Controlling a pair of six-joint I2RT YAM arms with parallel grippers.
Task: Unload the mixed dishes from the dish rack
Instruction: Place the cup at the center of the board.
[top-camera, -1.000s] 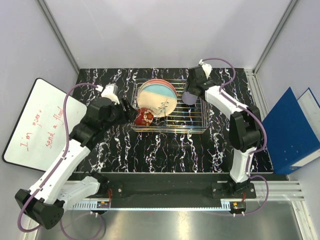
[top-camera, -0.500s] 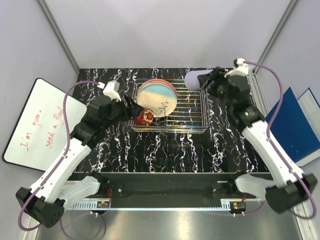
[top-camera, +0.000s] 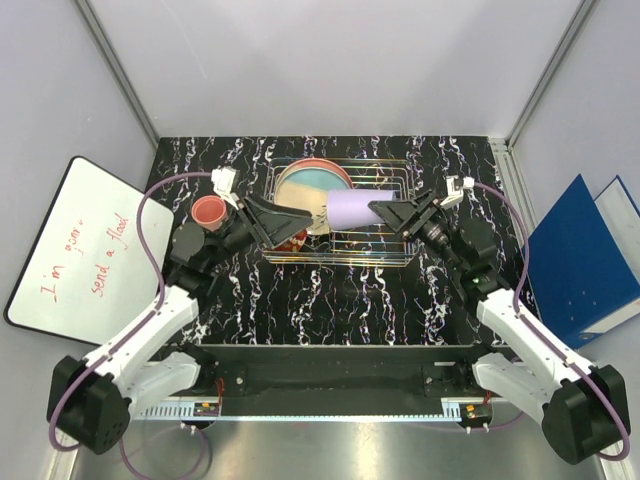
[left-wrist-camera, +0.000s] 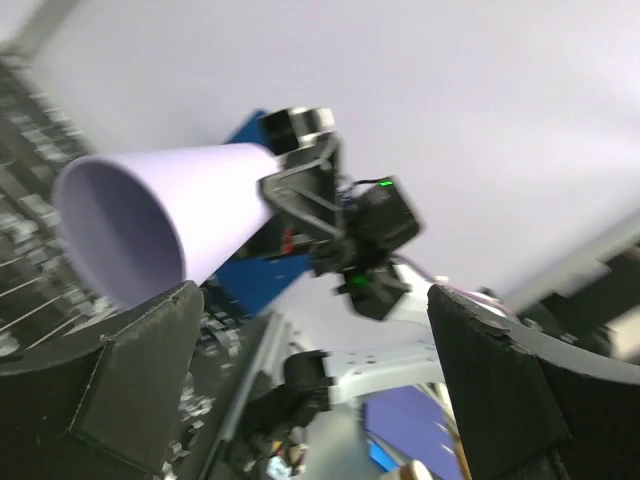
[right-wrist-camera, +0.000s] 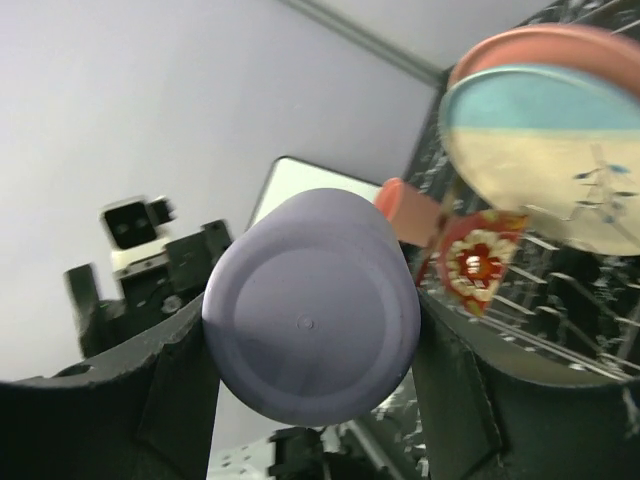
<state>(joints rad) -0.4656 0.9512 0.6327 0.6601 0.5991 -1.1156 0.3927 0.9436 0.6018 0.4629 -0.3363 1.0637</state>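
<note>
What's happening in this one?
The right gripper holds a lavender cup on its side above the rack, its mouth pointing at the left gripper. The left gripper is open just in front of the cup, so this looks like a handover. A pink cup sits on the table left of the rack. Two plates and a red bowl remain in the rack.

The lavender cup (top-camera: 348, 208) is held sideways above the rack (top-camera: 390, 247) (two plates (top-camera: 308, 186) upright inside); pink cup (top-camera: 208, 211) stands left of it
</note>
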